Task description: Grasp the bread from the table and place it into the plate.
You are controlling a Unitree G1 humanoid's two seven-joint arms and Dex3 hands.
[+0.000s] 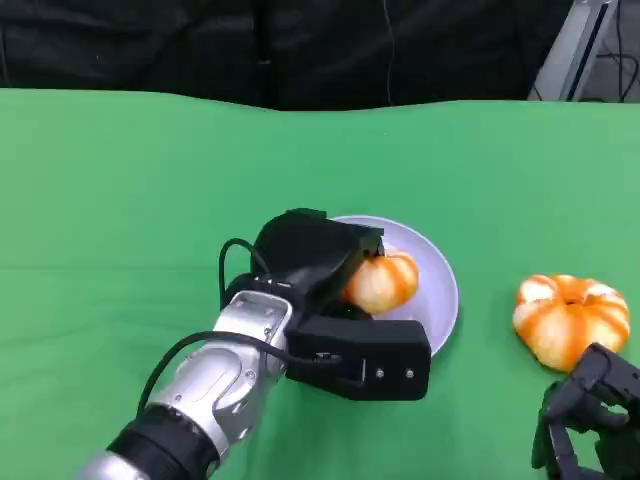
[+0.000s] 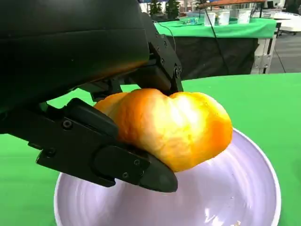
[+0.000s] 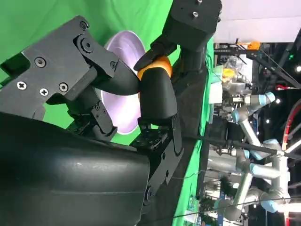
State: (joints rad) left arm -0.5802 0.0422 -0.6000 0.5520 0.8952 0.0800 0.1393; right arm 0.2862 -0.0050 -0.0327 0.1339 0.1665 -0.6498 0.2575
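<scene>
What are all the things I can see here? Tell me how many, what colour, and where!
held bread: one, orange and golden, in the left hand's fingers above the plate
other bread: one, orange and white, on the table right of the plate
plate: one, pale lilac-white, middle of the table
table: one, green cloth
left hand: one, black, holds the bread
right hand: one, black, at the lower right near the other bread
</scene>
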